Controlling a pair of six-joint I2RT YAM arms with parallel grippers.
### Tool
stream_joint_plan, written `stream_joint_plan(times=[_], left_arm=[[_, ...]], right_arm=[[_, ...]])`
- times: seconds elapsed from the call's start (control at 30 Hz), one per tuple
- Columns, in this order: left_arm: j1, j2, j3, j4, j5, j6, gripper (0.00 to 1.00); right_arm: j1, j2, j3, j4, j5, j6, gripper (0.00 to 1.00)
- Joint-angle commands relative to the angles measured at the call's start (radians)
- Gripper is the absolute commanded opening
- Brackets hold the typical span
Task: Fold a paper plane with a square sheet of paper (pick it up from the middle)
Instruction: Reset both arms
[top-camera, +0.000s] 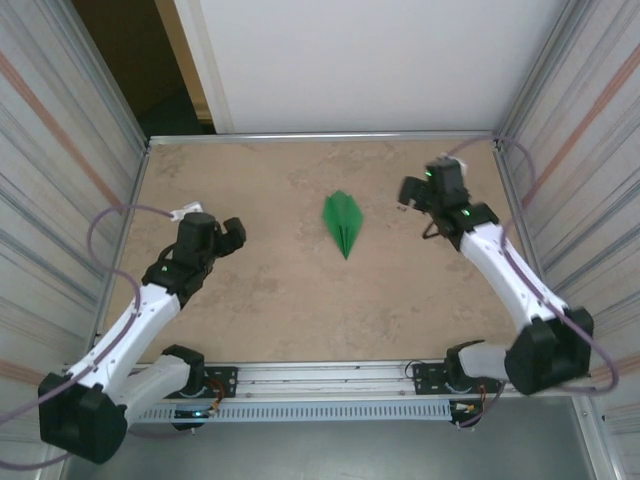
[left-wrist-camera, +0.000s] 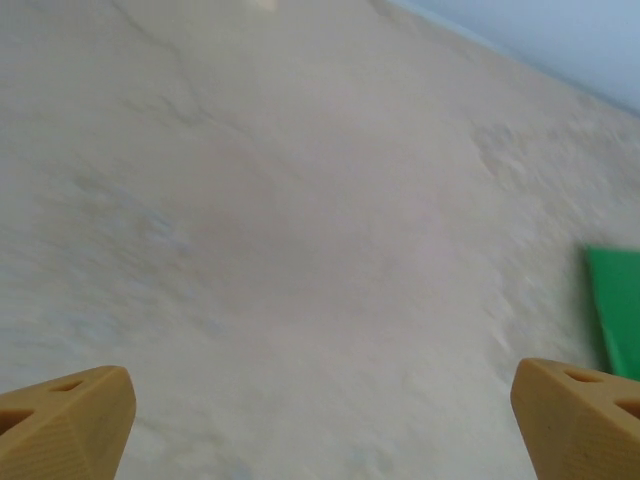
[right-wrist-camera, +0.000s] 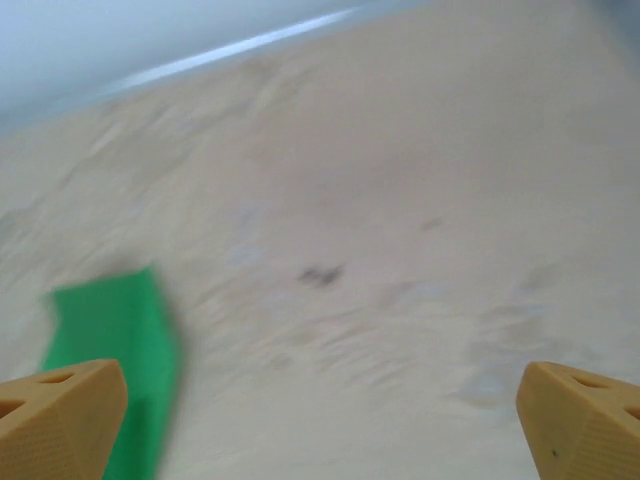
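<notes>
While the paper plane (top-camera: 343, 222) lies on the tabletop (top-camera: 250, 300) between them, the left gripper (top-camera: 236, 233) gapes empty; the right gripper (top-camera: 409, 192) too, neither touching it.

Beige marbled tabletop (top-camera: 300, 310); corrugated side walls (top-camera: 60, 150); white back panel (top-camera: 380, 60).

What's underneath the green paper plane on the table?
The paper plane lies on the tan table, whose surface shows all around it. The patch directly beneath is covered by the paper and cannot be seen.
</notes>
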Motion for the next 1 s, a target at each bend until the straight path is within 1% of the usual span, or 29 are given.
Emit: stream_joint_plan(times=[0.0,0.03,0.1,0.17,0.2,0.27,0.37,0.43,0.47,0.53,0.6,0.67,0.77,0.87,0.97], left_arm=[[0.046,-0.066,-0.103,0.065,-0.272,0.093,0.97],[0.072,-0.079,-0.138,0.107,-0.272,0.123,0.97],[0.108,-0.106,-0.238,0.254,-0.282,0.215,0.98],[0.141,-0.115,-0.314,0.4,-0.258,0.286,0.99],[0.174,-0.123,-0.32,0.401,-0.203,0.294,0.99],[0.233,-0.12,-0.353,0.482,-0.12,0.342,0.99],[0.29,-0.064,-0.386,0.596,-0.035,0.404,0.98],[0.302,-0.01,-0.421,0.724,0.042,0.461,0.98],[0.302,0.024,-0.433,0.795,0.088,0.493,0.98],[0.302,0.1,-0.431,0.874,0.151,0.537,0.98],[0.302,0.184,-0.425,0.951,0.184,0.561,0.98],[0.304,0.263,-0.415,1.028,0.218,0.578,0.98],[0.309,0.334,-0.38,1.065,0.283,0.589,0.98],[0.312,0.431,-0.337,1.091,0.328,0.613,0.98],[0.312,0.531,-0.301,1.121,0.341,0.621,0.98]], right_arm=[[-0.128,-0.086,-0.202,0.184,0.092,-0.036,0.99],[-0.165,-0.106,-0.258,0.24,0.095,-0.04,0.99],[-0.226,-0.128,-0.355,0.337,0.117,-0.027,0.99],[-0.251,-0.095,-0.422,0.437,0.126,-0.055,0.99],[-0.254,-0.071,-0.439,0.468,0.13,-0.07,0.99],[-0.256,-0.026,-0.444,0.497,0.124,-0.088,0.99],[-0.256,0.044,-0.493,0.651,0.063,-0.136,0.99],[-0.254,0.076,-0.531,0.78,0.021,-0.178,0.99],[-0.252,0.086,-0.538,0.811,0.001,-0.212,0.99],[-0.252,0.105,-0.553,0.871,-0.032,-0.263,0.99],[-0.253,0.122,-0.568,0.922,-0.068,-0.289,0.99],[-0.265,0.149,-0.602,1.01,-0.12,-0.312,0.99],[-0.273,0.181,-0.64,1.113,-0.155,-0.328,0.99],[-0.288,0.208,-0.662,1.178,-0.189,-0.324,0.99],[-0.3,0.253,-0.667,1.227,-0.214,-0.316,0.99]])
